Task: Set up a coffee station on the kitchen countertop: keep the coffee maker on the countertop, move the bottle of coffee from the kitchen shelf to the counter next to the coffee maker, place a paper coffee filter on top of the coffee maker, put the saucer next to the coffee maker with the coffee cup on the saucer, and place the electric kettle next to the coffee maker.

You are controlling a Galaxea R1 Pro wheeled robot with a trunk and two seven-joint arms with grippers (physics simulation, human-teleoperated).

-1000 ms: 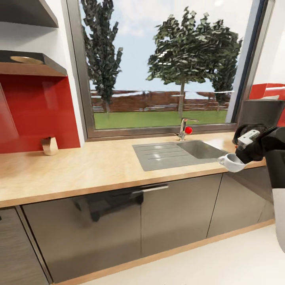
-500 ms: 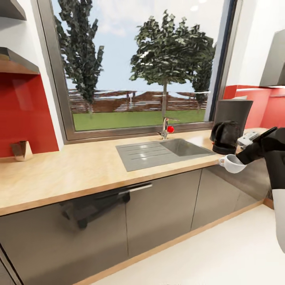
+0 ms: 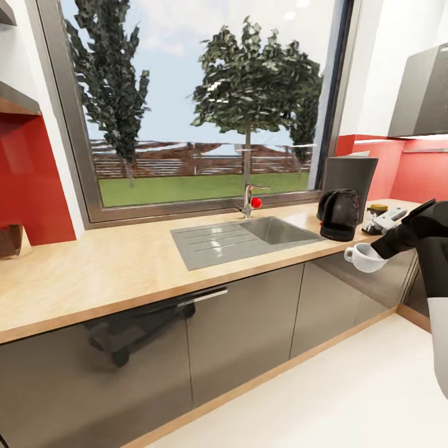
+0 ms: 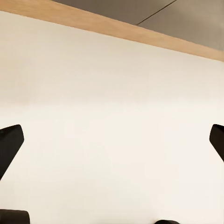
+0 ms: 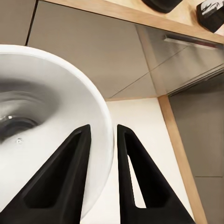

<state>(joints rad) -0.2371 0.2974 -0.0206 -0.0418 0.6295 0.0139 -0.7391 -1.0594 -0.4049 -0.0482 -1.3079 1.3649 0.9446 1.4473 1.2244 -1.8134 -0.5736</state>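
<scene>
Holding one coffee cup [image 3: 366, 257] in right gripper [image 5: 102, 140], one coffee maker [image 3: 343, 196] behind

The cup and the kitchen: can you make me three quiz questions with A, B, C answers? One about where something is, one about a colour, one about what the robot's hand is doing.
1. Where is the coffee maker?
A. In the sink
B. On the counter, right of the sink
C. On the floor

2. What colour is the knob on the tap?
A. Red
B. Blue
C. Green

3. What is the right gripper doing?
A. Hanging open
B. Pinching the cup's rim
C. Holding the kettle

Answers: 
1 B, it stands on the counter past the sink. 
2 A, the knob is bright red. 
3 B, one finger sits inside the cup and one outside, with the rim between them.
</scene>
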